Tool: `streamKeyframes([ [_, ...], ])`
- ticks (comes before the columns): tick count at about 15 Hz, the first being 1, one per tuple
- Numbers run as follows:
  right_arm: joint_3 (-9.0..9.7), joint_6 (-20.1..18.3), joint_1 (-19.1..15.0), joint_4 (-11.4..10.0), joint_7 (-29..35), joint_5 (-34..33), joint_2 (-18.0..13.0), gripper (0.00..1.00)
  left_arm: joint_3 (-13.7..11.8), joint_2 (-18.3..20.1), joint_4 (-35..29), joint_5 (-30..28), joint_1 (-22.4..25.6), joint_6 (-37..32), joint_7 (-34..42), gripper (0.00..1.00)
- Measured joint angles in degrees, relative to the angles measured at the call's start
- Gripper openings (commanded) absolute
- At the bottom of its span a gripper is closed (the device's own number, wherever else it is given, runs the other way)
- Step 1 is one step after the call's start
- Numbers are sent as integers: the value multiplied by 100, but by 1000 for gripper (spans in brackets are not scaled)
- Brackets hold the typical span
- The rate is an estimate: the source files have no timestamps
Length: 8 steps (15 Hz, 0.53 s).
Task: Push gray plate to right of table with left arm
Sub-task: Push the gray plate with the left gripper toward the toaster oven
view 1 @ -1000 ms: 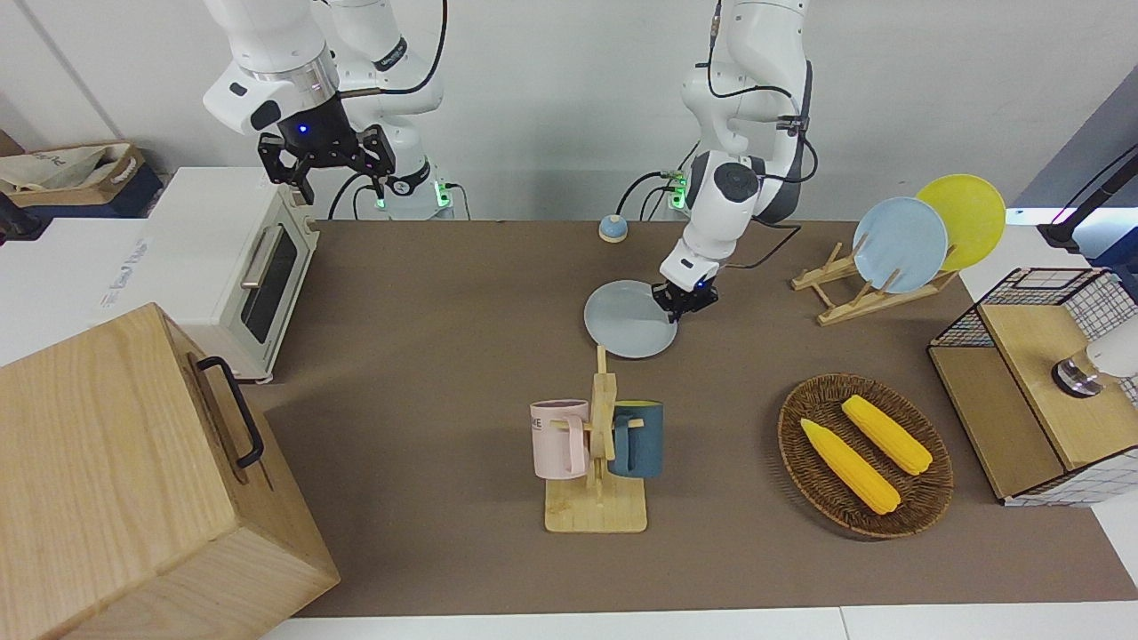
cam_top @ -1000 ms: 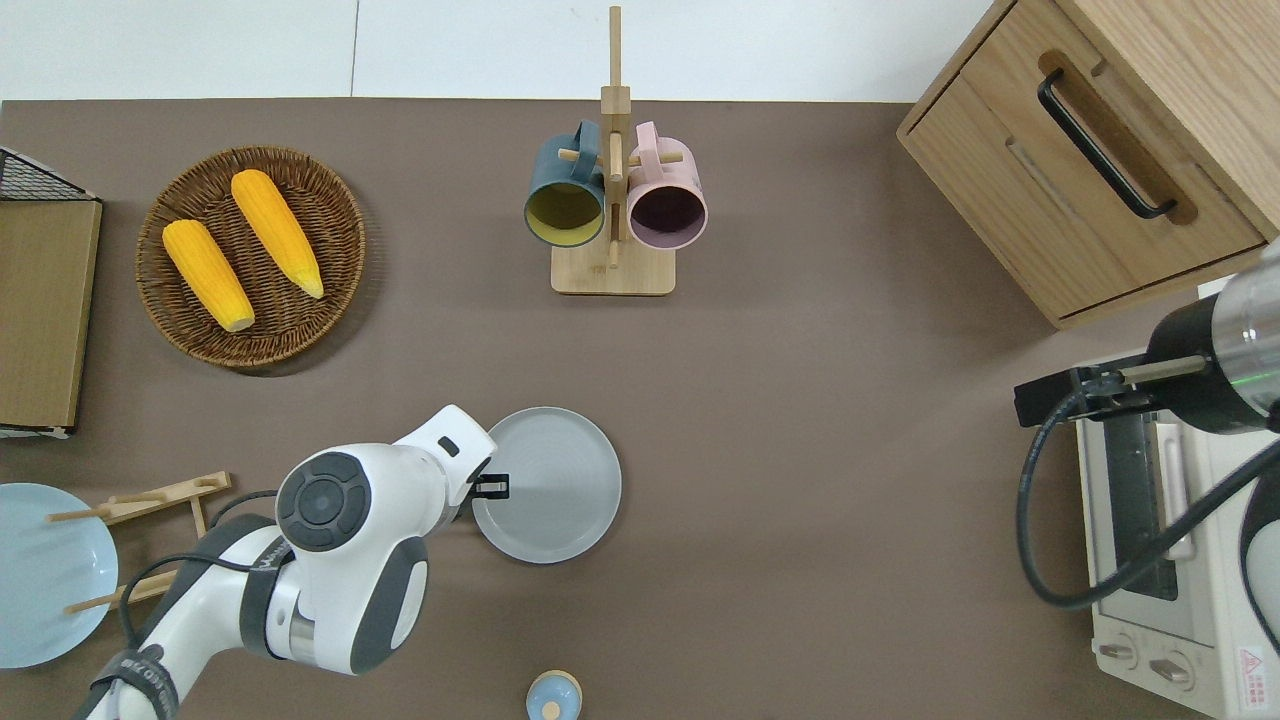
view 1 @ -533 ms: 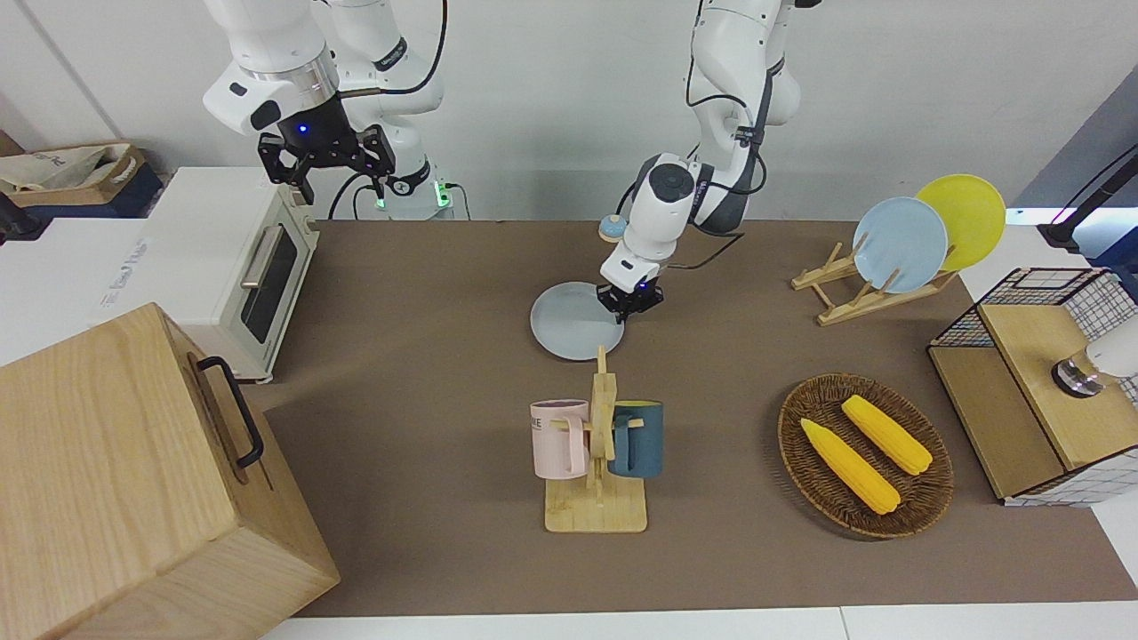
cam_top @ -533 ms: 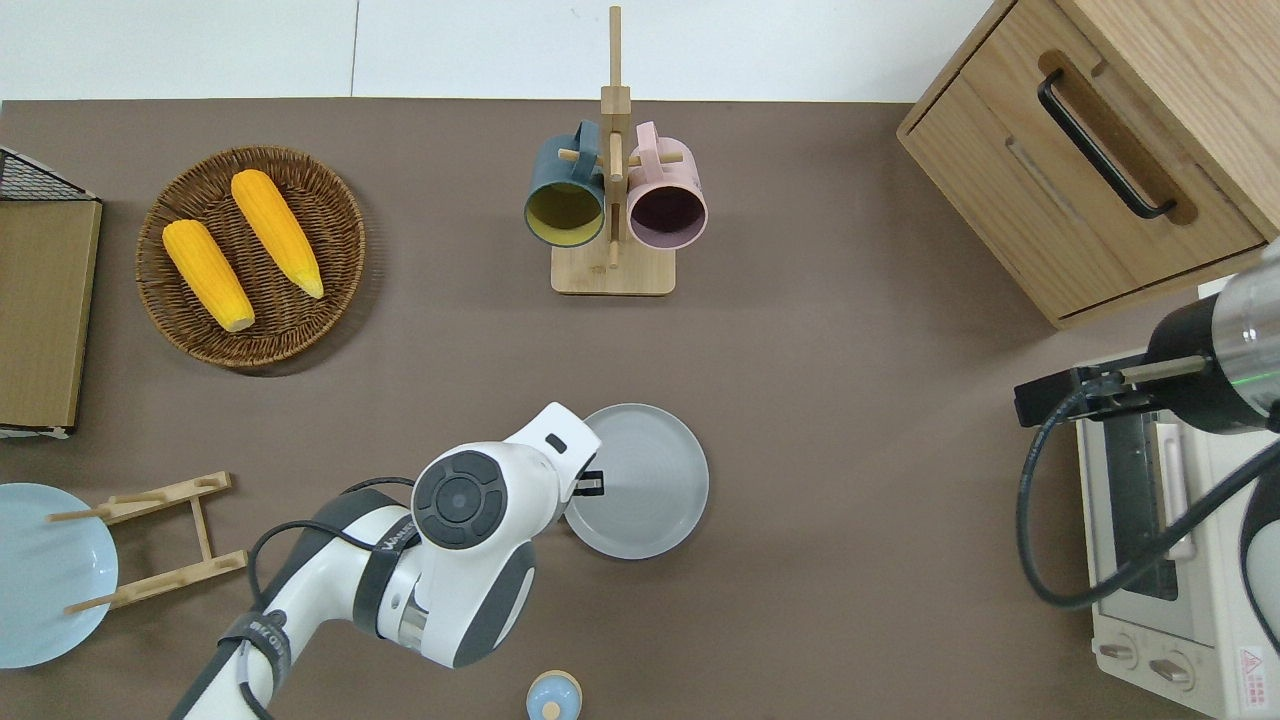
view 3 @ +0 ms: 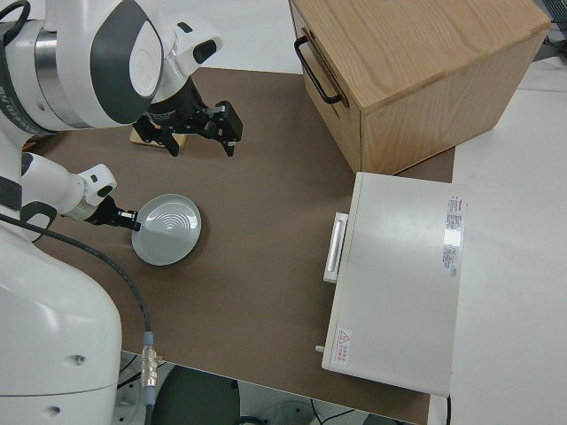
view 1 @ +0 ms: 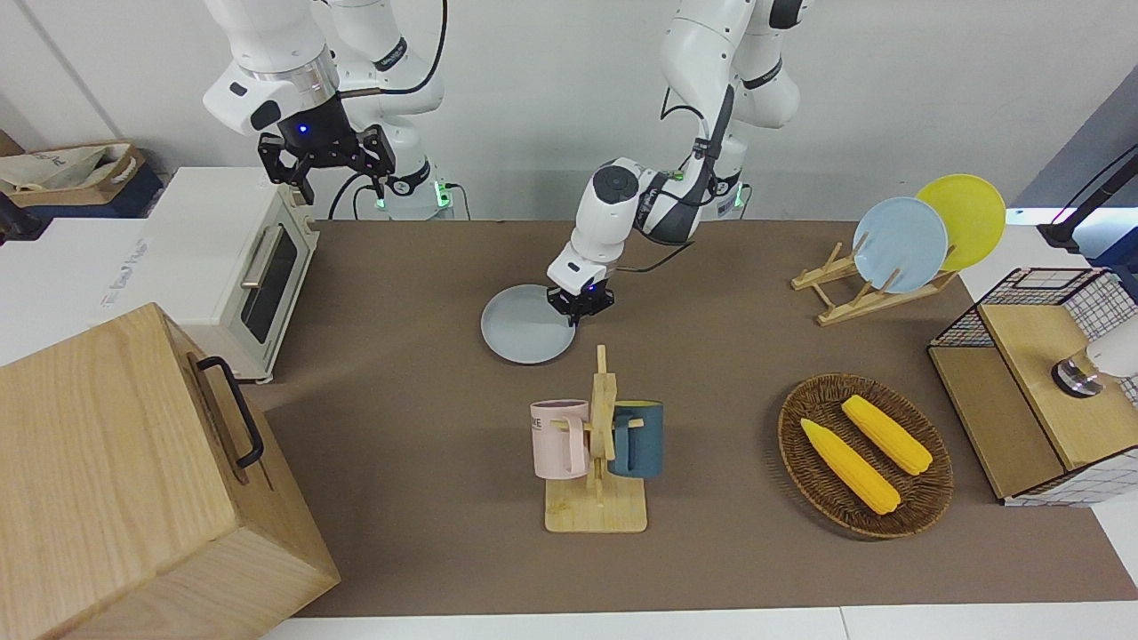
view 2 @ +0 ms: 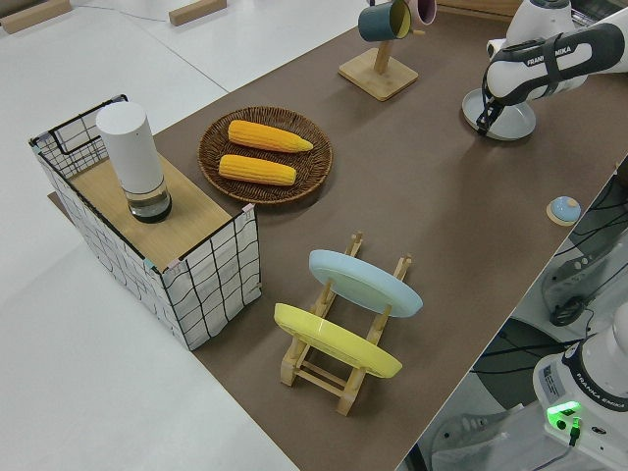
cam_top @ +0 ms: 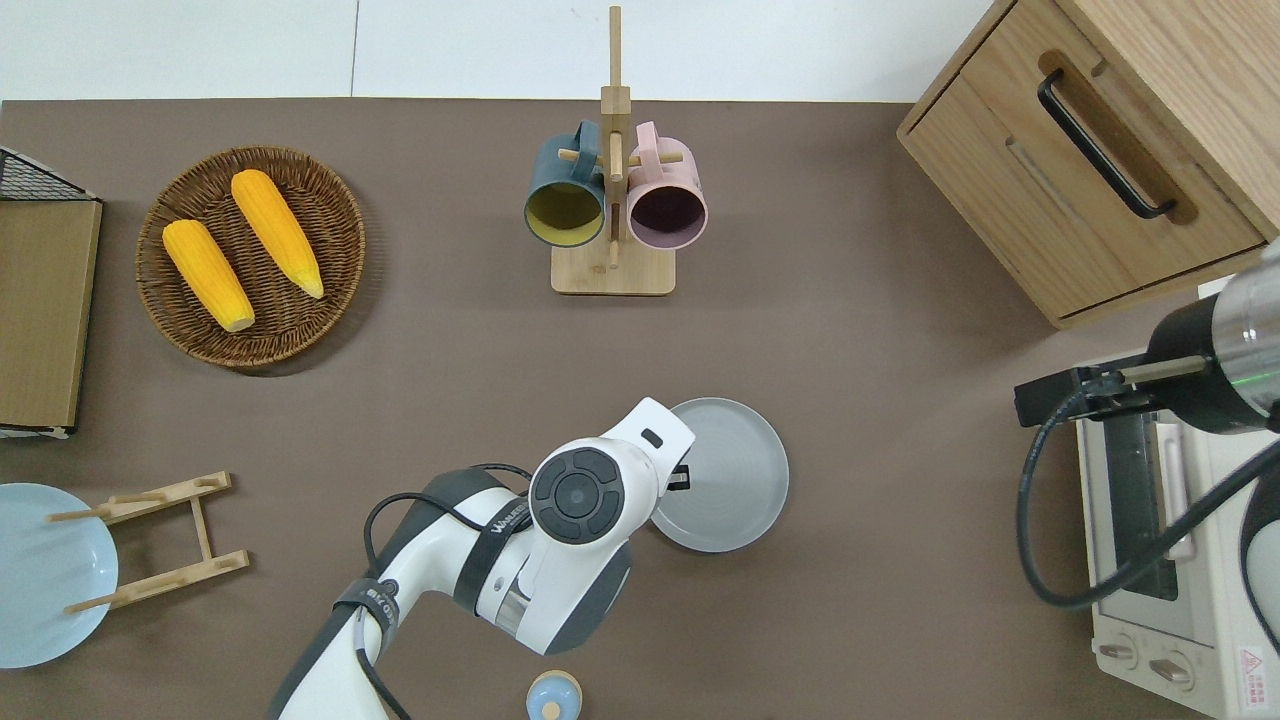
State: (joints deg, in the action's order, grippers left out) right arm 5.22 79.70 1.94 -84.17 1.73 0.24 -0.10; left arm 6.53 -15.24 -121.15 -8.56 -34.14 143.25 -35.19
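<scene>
The gray plate (view 1: pixel 524 325) lies flat on the brown table (view 1: pixel 400 400), nearer to the robots than the mug rack and slightly toward the right arm's end. It also shows in the overhead view (cam_top: pixel 730 476) and the right side view (view 3: pixel 168 232). My left gripper (view 1: pixel 579 306) is shut and low at the table. Its tip (cam_top: pixel 680 478) touches the plate's rim on the side toward the left arm's end. My right gripper (view 1: pixel 326 173) is open, empty and parked.
A wooden mug rack (cam_top: pixel 612 200) holds two mugs. A toaster oven (view 1: pixel 240 267) and a wooden cabinet (view 1: pixel 133 480) stand at the right arm's end. A corn basket (view 1: pixel 864 453), a plate rack (view 1: pixel 871 284) and a small blue knob (cam_top: pixel 553 695) are also on the table.
My left gripper has slid toward the right arm's end of the table, and the gray plate has slid along with it, pushed at its rim. The right arm has not moved.
</scene>
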Motion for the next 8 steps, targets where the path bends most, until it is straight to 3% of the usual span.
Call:
streamKeyframes([
  [8,0,0,0,0,0,0,0,983,9,-676,934,0,-613,-1,-654,0],
])
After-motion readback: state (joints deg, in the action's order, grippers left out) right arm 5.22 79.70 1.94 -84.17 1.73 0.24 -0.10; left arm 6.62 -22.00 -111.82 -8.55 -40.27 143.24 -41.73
